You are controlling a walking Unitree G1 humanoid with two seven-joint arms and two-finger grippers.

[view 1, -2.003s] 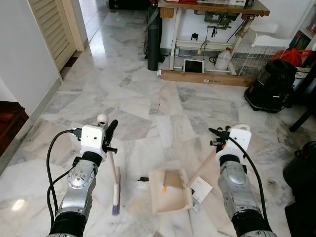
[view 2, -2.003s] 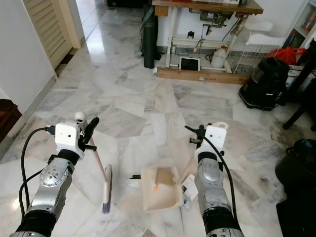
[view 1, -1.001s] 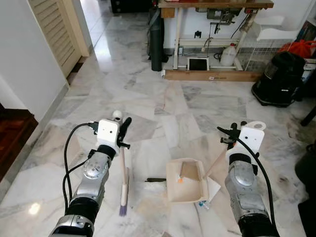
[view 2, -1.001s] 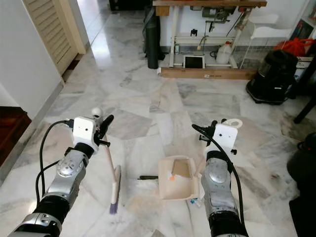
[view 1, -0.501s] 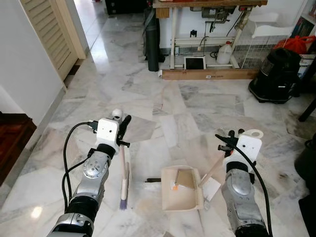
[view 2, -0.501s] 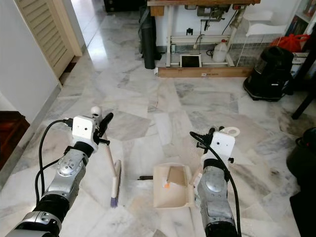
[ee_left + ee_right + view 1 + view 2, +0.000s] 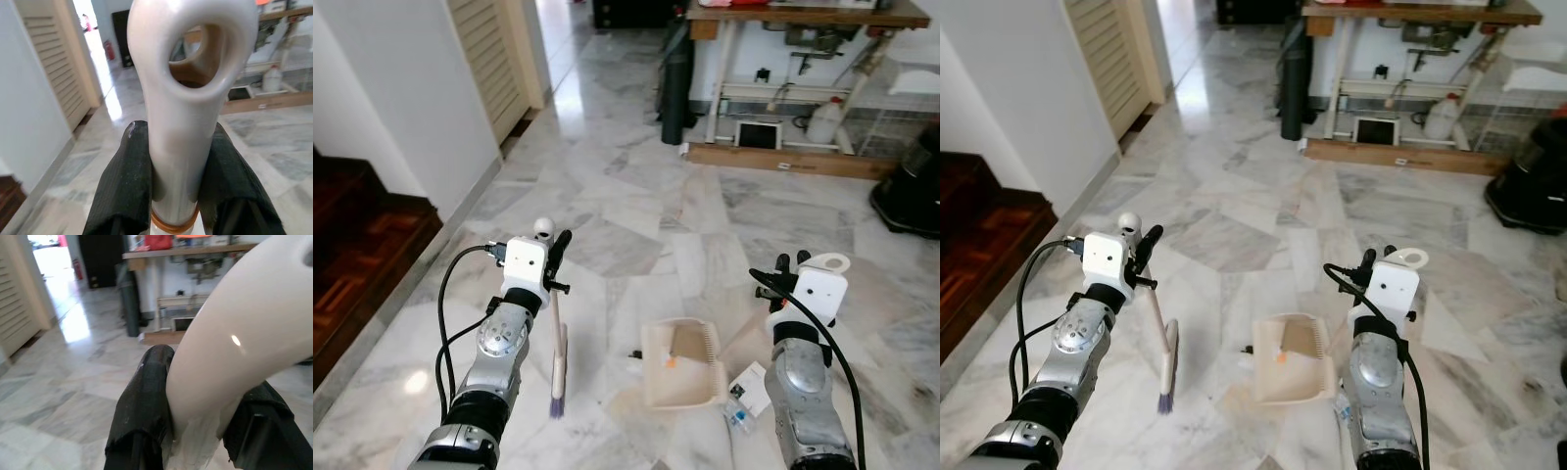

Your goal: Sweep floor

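A cream broom with purple bristles stands tilted on the marble floor, bristles down. My left gripper is shut on its looped handle, and the black fingers clamp it from both sides. A cream dustpan is held just above the floor between my arms, with a small orange bit inside. My right gripper is shut on the dustpan's curved handle. A small black object lies just left of the pan.
A paper card and a small bottle lie right of the dustpan. A white wall and dark wooden steps are on the left. Further off are a louvred door, a black bag, a workbench and a black vacuum.
The view has swung left, bringing the dark wooden steps and wall into sight. Both grippers keep their hold, and the broom and dustpan stay in about the same place between my arms.
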